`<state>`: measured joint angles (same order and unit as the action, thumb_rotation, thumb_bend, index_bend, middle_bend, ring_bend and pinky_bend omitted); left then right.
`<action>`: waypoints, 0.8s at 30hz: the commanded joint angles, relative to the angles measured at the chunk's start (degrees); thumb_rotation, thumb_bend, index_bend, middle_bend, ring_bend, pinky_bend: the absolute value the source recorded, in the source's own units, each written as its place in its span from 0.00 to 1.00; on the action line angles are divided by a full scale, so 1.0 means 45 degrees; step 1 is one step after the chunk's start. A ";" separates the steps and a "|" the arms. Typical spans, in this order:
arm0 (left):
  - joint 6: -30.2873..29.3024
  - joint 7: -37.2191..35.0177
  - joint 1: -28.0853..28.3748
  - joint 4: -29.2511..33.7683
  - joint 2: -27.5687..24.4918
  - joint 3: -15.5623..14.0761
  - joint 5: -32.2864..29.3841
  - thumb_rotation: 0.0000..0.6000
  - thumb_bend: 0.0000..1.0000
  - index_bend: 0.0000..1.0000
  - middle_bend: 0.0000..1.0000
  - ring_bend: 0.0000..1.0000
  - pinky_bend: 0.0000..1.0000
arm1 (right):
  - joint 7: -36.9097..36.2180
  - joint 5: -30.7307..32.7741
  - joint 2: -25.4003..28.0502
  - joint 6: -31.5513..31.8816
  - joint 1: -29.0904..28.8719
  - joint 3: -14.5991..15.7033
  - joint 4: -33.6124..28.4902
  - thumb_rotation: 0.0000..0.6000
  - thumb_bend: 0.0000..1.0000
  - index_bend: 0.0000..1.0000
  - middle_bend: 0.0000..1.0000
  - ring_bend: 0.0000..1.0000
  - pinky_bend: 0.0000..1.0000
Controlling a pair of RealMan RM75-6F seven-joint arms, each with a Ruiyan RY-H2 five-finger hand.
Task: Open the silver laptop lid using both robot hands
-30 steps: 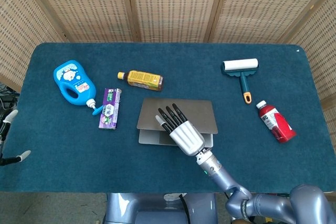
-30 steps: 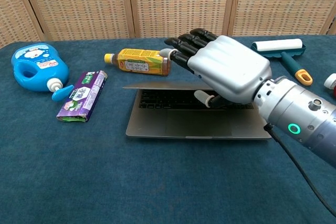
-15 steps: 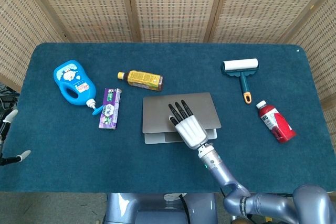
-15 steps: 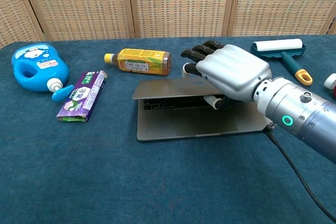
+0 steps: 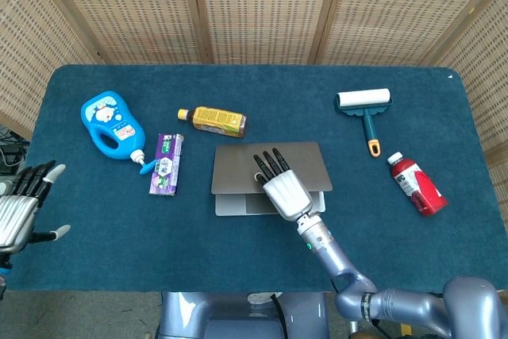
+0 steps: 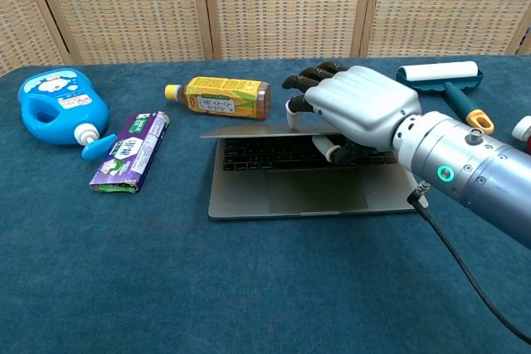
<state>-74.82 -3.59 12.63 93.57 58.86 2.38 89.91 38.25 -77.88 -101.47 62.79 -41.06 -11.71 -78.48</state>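
Note:
The silver laptop (image 5: 238, 202) (image 6: 307, 194) lies at the middle of the blue table, its lid (image 5: 238, 168) (image 6: 245, 133) raised partway so the keyboard (image 6: 265, 153) shows in the chest view. My right hand (image 5: 282, 186) (image 6: 355, 109) grips the lid's front edge near its right half, fingers (image 6: 309, 80) over the top and thumb (image 6: 325, 148) underneath. At the far left edge of the head view, off the table, my left hand (image 5: 21, 209) hovers with fingers spread and nothing in it. The chest view does not show it.
A blue detergent bottle (image 5: 111, 123) and a purple pack (image 5: 167, 164) lie left of the laptop. A yellow drink bottle (image 5: 214, 121) lies just behind it. A lint roller (image 5: 365, 107) and a red bottle (image 5: 417, 184) lie to the right.
The lid has dipped and risen again under my right hand, and the laptop has stayed in about the same place. My left hand has come further into view at the left edge.

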 commanded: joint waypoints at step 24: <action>0.3219 -0.2723 0.4854 -0.3865 0.4079 -0.0784 0.3215 1.00 0.85 0.16 0.00 0.05 0.06 | -0.0597 0.1421 0.0204 -0.0325 -0.0549 -0.0698 -0.0222 1.00 0.76 0.39 0.17 0.04 0.00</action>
<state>-60.95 -15.75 33.68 76.84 76.35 -1.09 104.36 35.56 -71.49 -100.56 61.32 -43.52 -14.87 -79.49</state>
